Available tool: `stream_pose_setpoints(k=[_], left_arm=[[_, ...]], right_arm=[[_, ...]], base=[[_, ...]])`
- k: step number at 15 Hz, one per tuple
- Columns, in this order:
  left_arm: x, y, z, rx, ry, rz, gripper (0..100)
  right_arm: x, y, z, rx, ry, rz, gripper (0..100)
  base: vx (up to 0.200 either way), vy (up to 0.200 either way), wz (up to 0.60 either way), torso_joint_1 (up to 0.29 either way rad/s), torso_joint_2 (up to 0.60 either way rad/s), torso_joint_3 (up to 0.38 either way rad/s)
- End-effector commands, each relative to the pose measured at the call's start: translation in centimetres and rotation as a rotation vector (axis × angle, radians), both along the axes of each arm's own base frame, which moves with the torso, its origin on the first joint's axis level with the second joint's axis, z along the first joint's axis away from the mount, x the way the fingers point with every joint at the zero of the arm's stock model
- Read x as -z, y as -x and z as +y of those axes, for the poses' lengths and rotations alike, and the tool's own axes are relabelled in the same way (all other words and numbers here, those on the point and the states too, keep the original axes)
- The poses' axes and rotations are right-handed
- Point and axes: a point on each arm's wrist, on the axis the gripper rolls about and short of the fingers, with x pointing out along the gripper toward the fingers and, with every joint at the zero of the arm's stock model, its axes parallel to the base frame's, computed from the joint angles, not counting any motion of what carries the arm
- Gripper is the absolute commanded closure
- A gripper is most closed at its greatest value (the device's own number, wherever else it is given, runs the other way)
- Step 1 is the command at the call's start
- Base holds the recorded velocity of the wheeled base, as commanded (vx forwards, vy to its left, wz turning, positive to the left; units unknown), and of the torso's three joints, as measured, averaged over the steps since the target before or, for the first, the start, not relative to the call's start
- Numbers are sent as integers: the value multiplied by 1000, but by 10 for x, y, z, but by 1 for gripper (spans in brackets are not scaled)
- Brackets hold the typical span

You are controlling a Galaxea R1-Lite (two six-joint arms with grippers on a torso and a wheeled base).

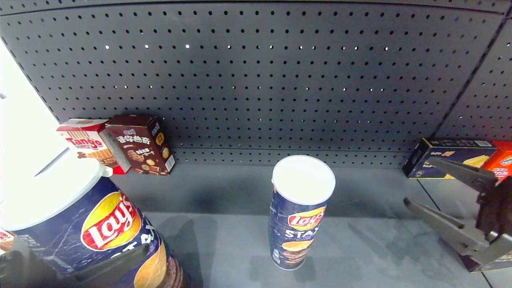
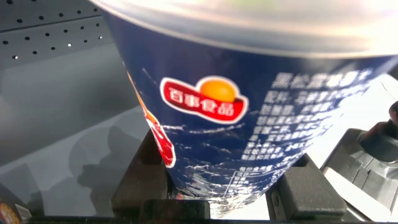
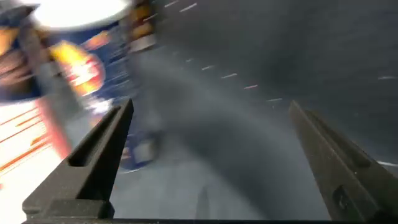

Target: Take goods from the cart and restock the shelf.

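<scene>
Nearest, at the robot's left, the left gripper [image 2: 224, 190] has a dark blue chips can [image 1: 92, 224] with a white lid. Its black fingers [image 2: 308, 196] are pressed against opposite sides of the can's lower body, and the can leans in the grip above the front of the grey shelf [image 1: 224, 240]. At the robot's right, the right gripper [image 1: 418, 180] hangs over the shelf with its fingers [image 1: 440, 224] spread wide and nothing between them. Farther in, near the middle of the shelf, a second chips can [image 1: 298, 216] stands upright, apart from both grippers. At the back left, a wafer box [image 1: 90, 146] and a brown cookie box [image 1: 144, 144] stand touching against the pegboard back panel [image 1: 256, 80]. At the back right lie a dark blue box [image 1: 448, 162] and an orange box [image 1: 504, 160].
</scene>
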Motion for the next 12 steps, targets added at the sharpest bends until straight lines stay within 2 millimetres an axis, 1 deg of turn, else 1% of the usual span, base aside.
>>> stream_pose_setpoints(k=[1, 2, 3, 4, 5, 7, 10, 11, 12], left_arm=[[0, 0, 0, -1, 0, -1, 100], [0, 1, 1, 1, 2, -3, 100], [-1, 3, 1, 2, 7, -11, 100], [-1, 3, 2, 2, 9, -11, 100], [-1, 3, 2, 2, 8, -12, 100], [-2, 3, 2, 2, 10, -15, 100], [-2, 3, 1, 10, 9, -14, 100], [-2, 3, 1, 15, 8, -12, 100], [-2, 3, 1, 16, 8, -12, 100]], right_arm=[[-1, 29, -33, 207, -22, -88, 0], [4, 37, -39, 260, -22, -96, 0], [15, 52, -47, 340, -16, -88, 0], [19, 59, -49, 374, -14, -84, 0], [29, 76, -53, 446, -10, -65, 0], [49, 105, -51, 507, -2, -13, 0], [75, 150, -44, 495, -1, -2, 0], [80, 153, -44, 514, 1, 10, 0], [75, 154, -44, 510, -21, -12, 0]], base=[[0, 0, 0, 0, 0, 0], [0, 0, 0, 0, 0, 0], [0, 0, 0, 0, 0, 0], [0, 0, 0, 0, 0, 0], [0, 0, 0, 0, 0, 0], [0, 0, 0, 0, 0, 0], [0, 0, 0, 0, 0, 0], [0, 0, 0, 0, 0, 0], [0, 0, 0, 0, 0, 0]])
